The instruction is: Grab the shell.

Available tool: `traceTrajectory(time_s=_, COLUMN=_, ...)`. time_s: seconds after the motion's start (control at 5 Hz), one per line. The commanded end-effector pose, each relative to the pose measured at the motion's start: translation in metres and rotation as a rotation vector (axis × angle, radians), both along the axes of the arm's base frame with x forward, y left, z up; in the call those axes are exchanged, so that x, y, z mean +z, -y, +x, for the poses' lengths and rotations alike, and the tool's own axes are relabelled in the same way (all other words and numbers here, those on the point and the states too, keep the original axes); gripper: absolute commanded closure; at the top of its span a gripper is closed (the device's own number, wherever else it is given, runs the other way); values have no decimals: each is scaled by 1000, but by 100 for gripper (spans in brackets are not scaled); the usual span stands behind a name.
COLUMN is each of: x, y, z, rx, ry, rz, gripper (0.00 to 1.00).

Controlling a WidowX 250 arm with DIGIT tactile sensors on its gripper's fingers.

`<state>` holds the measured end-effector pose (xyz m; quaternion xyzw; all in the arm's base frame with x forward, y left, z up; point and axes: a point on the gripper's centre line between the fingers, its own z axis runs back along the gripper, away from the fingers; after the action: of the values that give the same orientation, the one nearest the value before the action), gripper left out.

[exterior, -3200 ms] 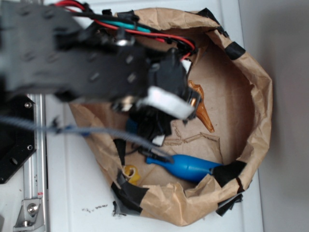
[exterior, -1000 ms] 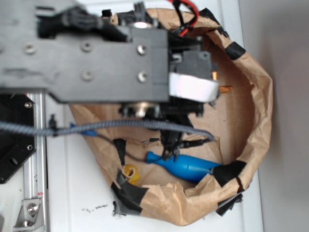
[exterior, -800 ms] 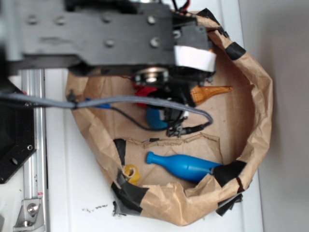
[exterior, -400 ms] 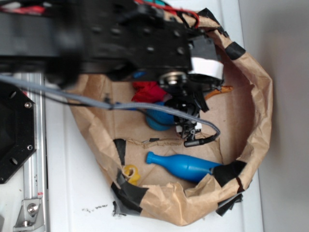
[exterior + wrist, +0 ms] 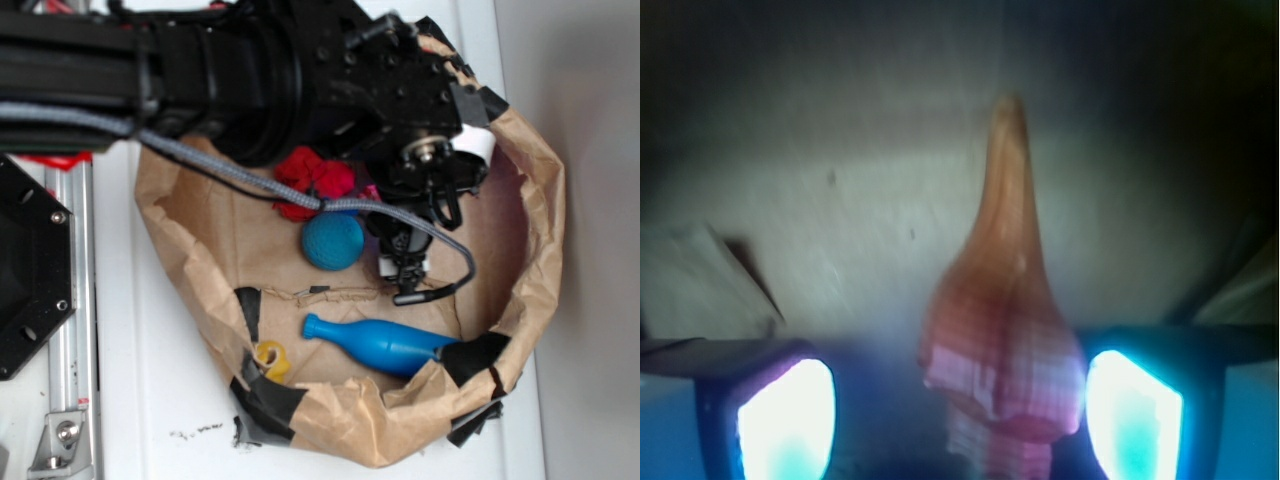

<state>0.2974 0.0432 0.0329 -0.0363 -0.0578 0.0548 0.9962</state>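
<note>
Now the black robot arm is swinging across the crumpled brown paper nest (image 5: 540, 200), and in doing so it is uncovering the wrinkly red paper wad (image 5: 315, 180) and the round blue dimpled ball (image 5: 333, 241), while it is hiding the glossy tan-orange spiral shell (image 5: 1002, 330) from the exterior view, where its pointed tail was poking out a moment ago. That suggests the gripper (image 5: 960, 415) is settling right over its target, so the grasp looks close.

In the wrist view the shell is lying between the two glowing fingers (image 5: 785, 420), its fat ridged whorls nearest the camera and its long axis running straight away from it, tail pointing at the far paper wall. The fingers are standing apart; the right one is looking very near the shell's flank, the left one clear of it, and nothing is clamped yet. The blue plastic bottle (image 5: 385, 343) is lying near the nest's taped rim, well apart from the gripper.
</note>
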Motion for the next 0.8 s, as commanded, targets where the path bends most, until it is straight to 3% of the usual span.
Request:
traceTrajectory(time_s=0.0, x=-7, y=-19, z=-18, rx=-29, ry=-16, rz=64, gripper=0)
traceTrajectory(time_s=0.2, x=-12, y=-20, z=-17, rx=-16, ry=-9, rz=75, gripper=14)
traceTrajectory(time_s=0.4, x=-15, y=-22, z=-13, rx=1, ry=-4, rz=69, gripper=100)
traceTrajectory(time_s=0.6, x=-13, y=-23, z=-11, rx=17, ry=-4, rz=60, gripper=100)
